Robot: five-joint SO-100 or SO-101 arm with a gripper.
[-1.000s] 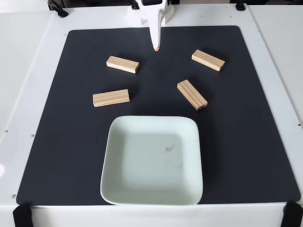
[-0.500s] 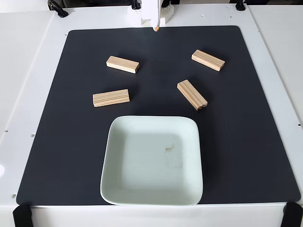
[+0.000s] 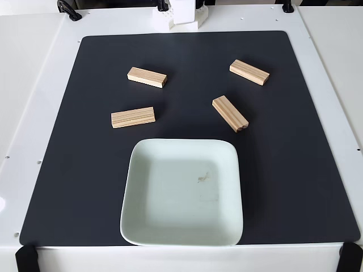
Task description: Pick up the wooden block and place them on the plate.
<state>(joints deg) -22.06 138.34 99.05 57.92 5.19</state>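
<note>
We saw four wooden blocks (image 3: 229,113) lying on the black mat (image 3: 295,170) above the empty plate (image 3: 181,192); we could not tell the hand's opening. We judged the nearest block best gripped across its narrow width

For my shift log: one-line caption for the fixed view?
Four light pine rectangular blocks lie on a black mat above an empty pale mint square plate.

Four pine wooden blocks (image 3: 147,77) (image 3: 133,117) (image 3: 230,113) (image 3: 249,72) flat beyond the empty mint-white plate (image 3: 131,187).
</note>
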